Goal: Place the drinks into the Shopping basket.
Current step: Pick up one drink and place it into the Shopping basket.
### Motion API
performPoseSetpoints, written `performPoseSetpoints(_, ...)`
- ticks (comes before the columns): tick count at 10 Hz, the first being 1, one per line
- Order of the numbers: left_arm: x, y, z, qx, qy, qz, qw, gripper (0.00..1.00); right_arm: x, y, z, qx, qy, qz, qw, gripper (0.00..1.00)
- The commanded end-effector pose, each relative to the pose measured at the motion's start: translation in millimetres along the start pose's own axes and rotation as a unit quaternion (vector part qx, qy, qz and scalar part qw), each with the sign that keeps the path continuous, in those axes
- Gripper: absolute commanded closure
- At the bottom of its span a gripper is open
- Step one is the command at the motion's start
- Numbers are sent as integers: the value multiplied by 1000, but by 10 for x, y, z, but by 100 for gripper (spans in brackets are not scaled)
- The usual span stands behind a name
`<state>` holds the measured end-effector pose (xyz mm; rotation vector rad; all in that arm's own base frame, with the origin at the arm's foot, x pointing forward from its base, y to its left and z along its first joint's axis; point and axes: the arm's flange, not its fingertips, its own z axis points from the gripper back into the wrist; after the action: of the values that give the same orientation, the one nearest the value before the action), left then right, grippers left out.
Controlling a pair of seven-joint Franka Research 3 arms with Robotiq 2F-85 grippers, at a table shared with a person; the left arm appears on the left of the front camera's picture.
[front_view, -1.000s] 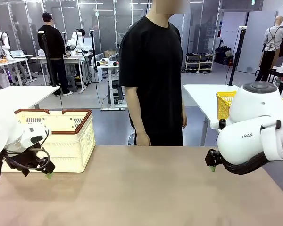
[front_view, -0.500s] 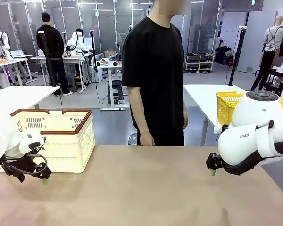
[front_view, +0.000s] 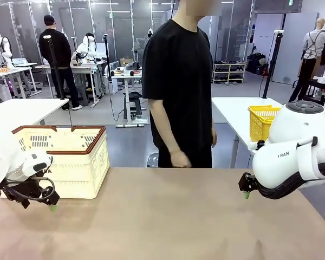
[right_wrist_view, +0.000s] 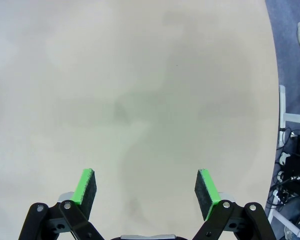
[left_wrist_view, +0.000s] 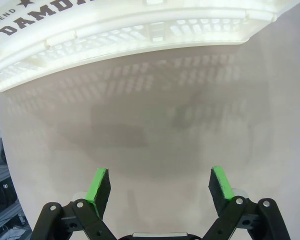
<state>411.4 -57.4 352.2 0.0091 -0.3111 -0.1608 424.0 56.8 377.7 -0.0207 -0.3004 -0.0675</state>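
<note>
Two released, empty: left end effector (left_wrist_view: 160,182) and right end effector (right_wrist_view: 146,187). Basket (front_view: 70,157) sits middle-left in the front frame, on the desk (front_view: 168,216). Swing your left arm carelessly and you may shove its near wall.

The basket (front_view: 65,160) stands on the table (front_view: 168,216), at its far left. The left gripper (front_view: 50,206) hangs just in front of the basket, near its front wall, apparently clear of the tabletop. The right gripper (front_view: 245,192) is well to the basket's right, over the table's right side. The person (front_view: 181,81) stands behind the table's far edge, right of the basket, with one hand (front_view: 180,158) at that edge.
</note>
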Motion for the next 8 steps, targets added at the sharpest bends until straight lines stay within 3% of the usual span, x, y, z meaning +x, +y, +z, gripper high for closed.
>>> performPoseSetpoints(1, -7, 7, -6, 0, 3, 2, 1000, 0, -5, 8, -25, 2, 3, -1, 1000, 0)
performPoseSetpoints(8, -7, 7, -6, 0, 3, 2, 1000, 0, -5, 8, -25, 2, 3, -1, 1000, 0)
